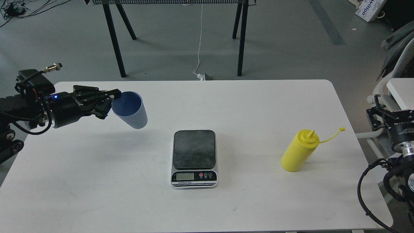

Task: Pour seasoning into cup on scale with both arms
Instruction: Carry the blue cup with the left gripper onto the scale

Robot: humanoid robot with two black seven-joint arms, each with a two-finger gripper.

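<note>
My left gripper (108, 103) is shut on the rim of the light blue cup (132, 111) and holds it in the air, tilted, above the table to the left of the scale. The scale (194, 158) sits at the middle of the white table (226, 106), its dark platform bare. The yellow seasoning bottle (298, 150) stands upright on the right, its cap hanging off on a thin tether. My right gripper (393, 118) is off the table's right edge, apart from the bottle; its fingers look spread and hold nothing.
A black-legged rack (116, 38) stands on the grey floor behind the table, with a white cable (200, 42) hanging down. A white chair or stand (396, 87) is at the right edge. A cardboard box (368, 9) lies at the top right.
</note>
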